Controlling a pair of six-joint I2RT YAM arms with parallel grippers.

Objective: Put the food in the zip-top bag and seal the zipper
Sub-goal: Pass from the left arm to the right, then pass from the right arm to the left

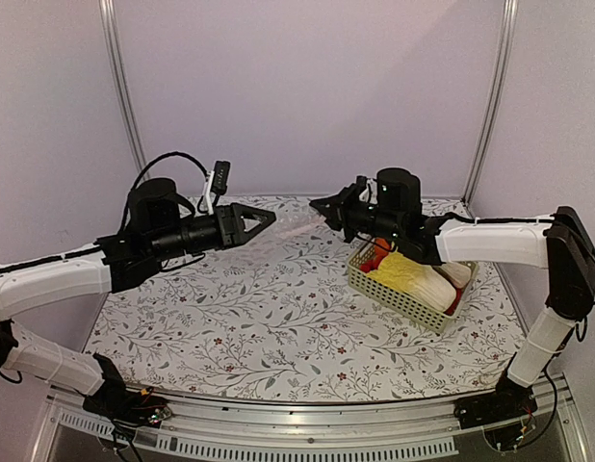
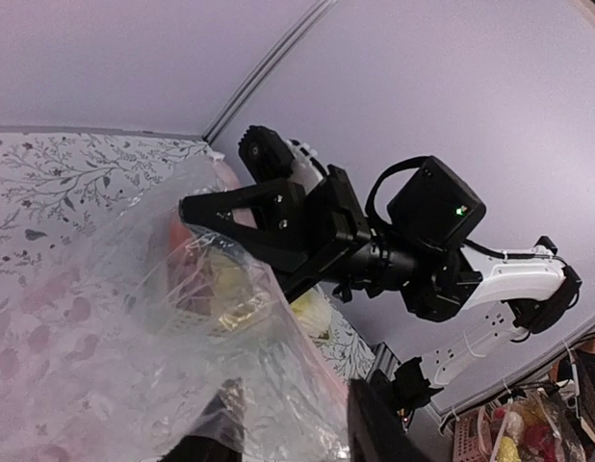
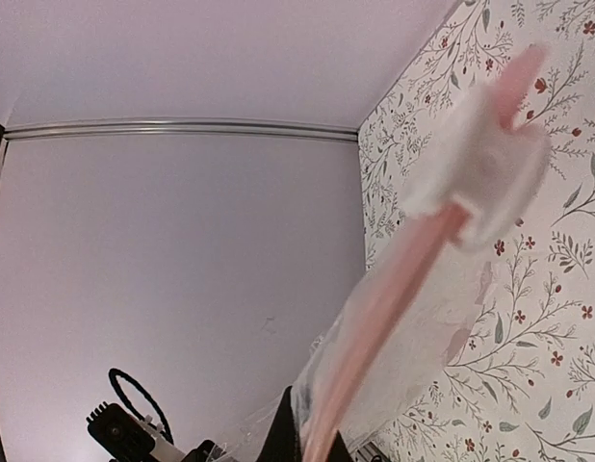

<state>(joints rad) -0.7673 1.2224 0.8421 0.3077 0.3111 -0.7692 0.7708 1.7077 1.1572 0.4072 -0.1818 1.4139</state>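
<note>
The crinkly transparent plastic zip-top bag [image 1: 297, 223] hangs at upper centre of the top view; the toy food [image 1: 418, 279] lies in the pale green slotted plastic basket [image 1: 394, 296], right of centre. Likely fault: the film sags free, since the left gripper [image 1: 269, 218] has its fingers apart around it and only the right gripper [image 1: 317, 204] is clamped on it. Both arms reach level, tips facing.
</note>
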